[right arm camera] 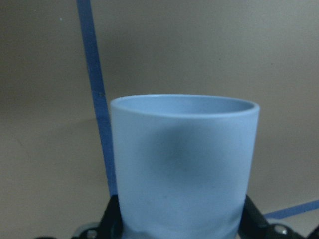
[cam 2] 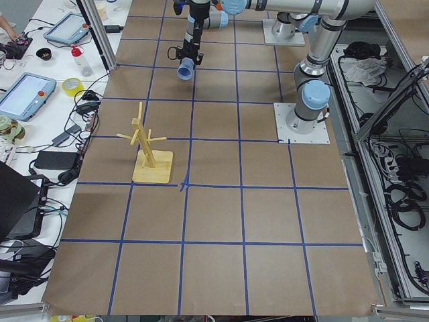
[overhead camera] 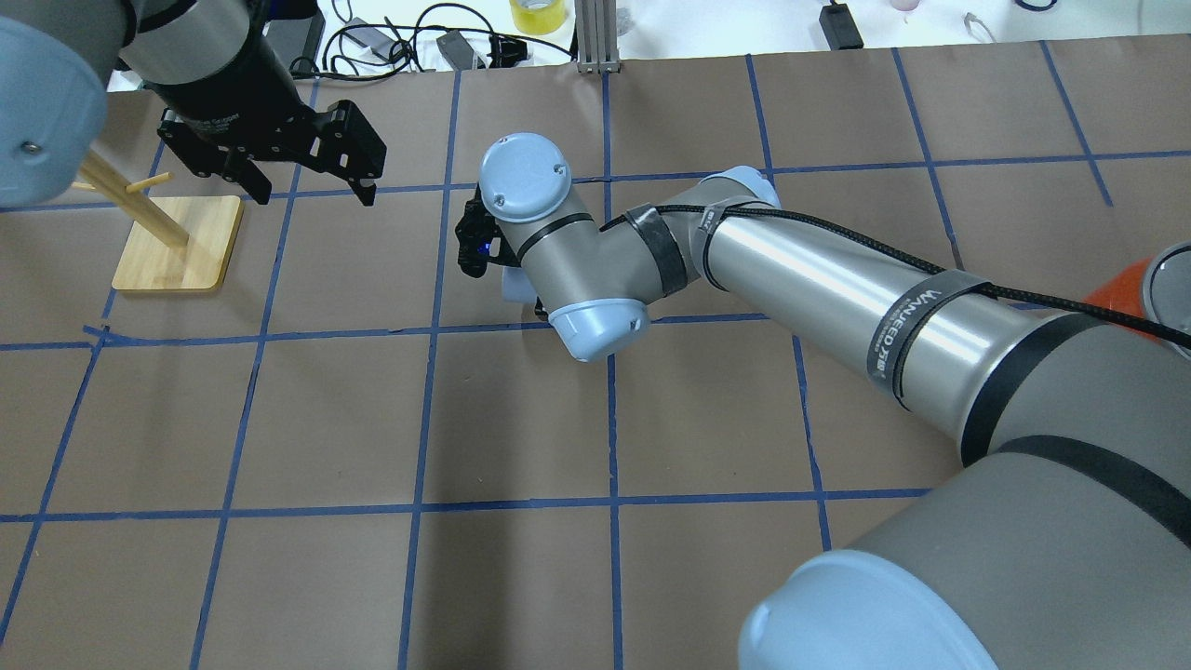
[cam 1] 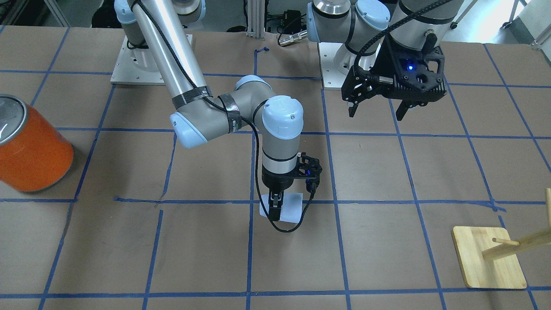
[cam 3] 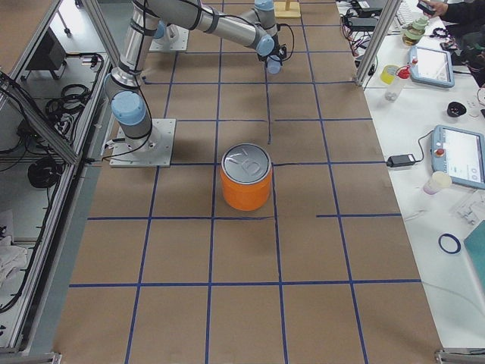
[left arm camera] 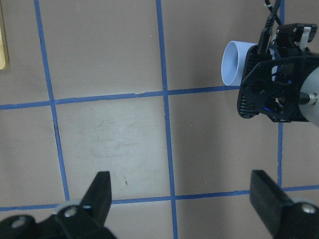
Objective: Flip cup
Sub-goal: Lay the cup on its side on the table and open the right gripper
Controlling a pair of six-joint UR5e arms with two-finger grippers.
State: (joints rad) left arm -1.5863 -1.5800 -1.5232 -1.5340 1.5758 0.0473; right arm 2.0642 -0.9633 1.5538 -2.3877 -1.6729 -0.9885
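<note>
The pale blue cup (cam 1: 287, 208) is on its side in my right gripper (cam 1: 275, 212), which is shut on it near the table's middle. In the right wrist view the cup (right arm camera: 184, 164) fills the space between the fingers (right arm camera: 106, 220), rim pointing away. In the left wrist view its open mouth (left arm camera: 233, 62) faces sideways. It also shows in the overhead view (overhead camera: 512, 285) and the left side view (cam 2: 186, 69), mostly hidden under the wrist. My left gripper (cam 1: 377, 113) is open and empty, high above the table and away from the cup; it also shows in the overhead view (overhead camera: 312, 191).
A large orange can with a silver top (cam 1: 32, 150) stands on my right side of the table. A wooden peg rack on a square base (cam 1: 488, 256) stands on my left side, in front of the left arm (overhead camera: 177, 242). Blue tape lines grid the brown paper table cover.
</note>
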